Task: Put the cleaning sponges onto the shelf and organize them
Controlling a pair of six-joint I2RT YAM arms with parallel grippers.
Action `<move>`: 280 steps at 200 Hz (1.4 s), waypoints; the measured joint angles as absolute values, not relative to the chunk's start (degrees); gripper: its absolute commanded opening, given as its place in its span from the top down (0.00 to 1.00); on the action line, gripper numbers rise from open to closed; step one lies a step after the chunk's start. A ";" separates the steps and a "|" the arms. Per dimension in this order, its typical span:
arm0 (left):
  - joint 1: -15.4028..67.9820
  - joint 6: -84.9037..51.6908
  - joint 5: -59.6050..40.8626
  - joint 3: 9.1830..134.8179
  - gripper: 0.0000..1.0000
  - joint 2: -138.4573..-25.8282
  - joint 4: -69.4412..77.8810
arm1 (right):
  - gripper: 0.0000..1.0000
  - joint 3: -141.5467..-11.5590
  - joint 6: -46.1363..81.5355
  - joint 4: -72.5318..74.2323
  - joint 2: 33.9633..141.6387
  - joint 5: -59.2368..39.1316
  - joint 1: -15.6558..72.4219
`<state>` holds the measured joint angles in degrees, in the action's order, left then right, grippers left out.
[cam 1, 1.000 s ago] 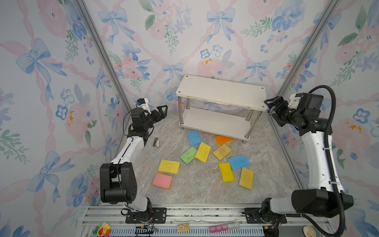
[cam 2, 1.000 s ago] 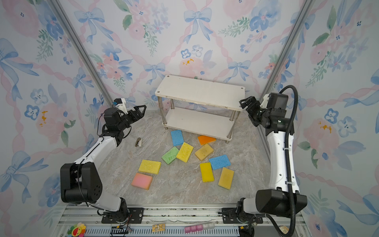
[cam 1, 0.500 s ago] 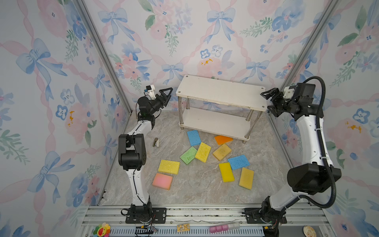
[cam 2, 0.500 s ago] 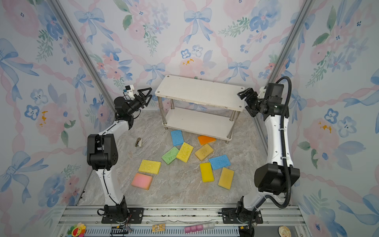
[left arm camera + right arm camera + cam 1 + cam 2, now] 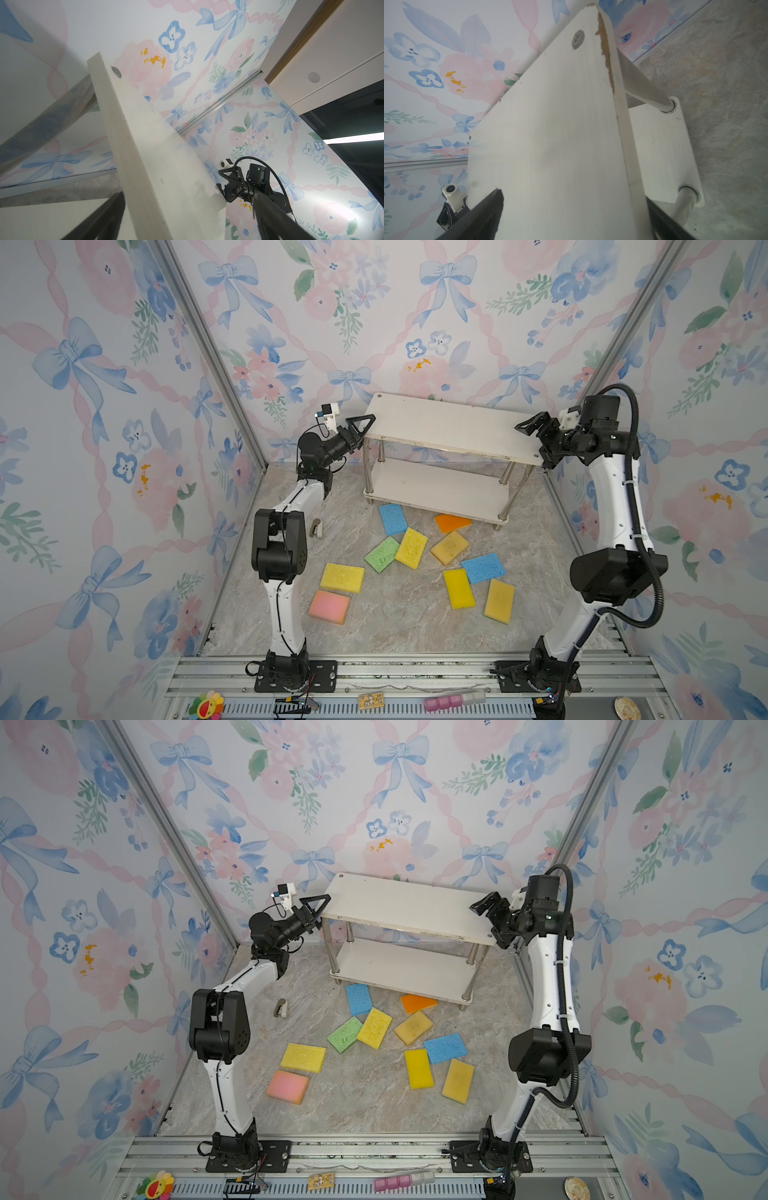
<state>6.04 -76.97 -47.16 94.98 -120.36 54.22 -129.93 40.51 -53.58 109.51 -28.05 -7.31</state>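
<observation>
Marble-pattern floor [image 5: 395,626], floral-papered walls [image 5: 374,323], white two-tier shelf on metal posts [image 5: 449,427] at back, ten coloured rectangular foam sponges [image 5: 411,547] scattered on floor before it, left gripper [image 5: 365,430] and right gripper [image 5: 531,446] spread wide, straddling opposite ends of top board

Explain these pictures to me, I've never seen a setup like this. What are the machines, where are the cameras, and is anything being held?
Two robot arms stand bolted to a metal rail, each ending in a pincer. Two pictures come from a twin camera looking down on everything; the other two come from a small camera on each wrist. Ten coloured sponges lie scattered on the floor before a bare white two-tier shelf. The left pincer and the right pincer are open, one at each end of the shelf's top board, which the wrist pictures show between their jaws. Nothing is held.
</observation>
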 measured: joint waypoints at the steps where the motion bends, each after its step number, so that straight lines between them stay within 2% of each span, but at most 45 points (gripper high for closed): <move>1: 6.04 -76.95 -47.16 94.89 0.02 -120.29 54.19 | 0.03 -130.08 40.45 -53.74 109.60 -28.03 -7.31; 88: 5.54 -72.27 -45.76 73.69 0.02 -101.38 53.49 | 0.03 -132.22 38.26 -55.42 110.65 -23.57 -3.77; 146: 0.43 -72.12 -47.33 63.02 0.02 -92.07 54.37 | 0.03 -132.38 38.41 -52.75 111.35 -21.32 1.72; 182: -3.05 -72.20 -48.60 61.60 0.02 -91.07 55.31 | 0.03 -131.92 38.52 -51.66 111.31 -20.23 4.99; 280: -3.20 -72.20 -50.09 65.78 0.02 -95.79 57.14 | 0.03 -130.85 38.57 -48.77 111.33 -20.75 4.93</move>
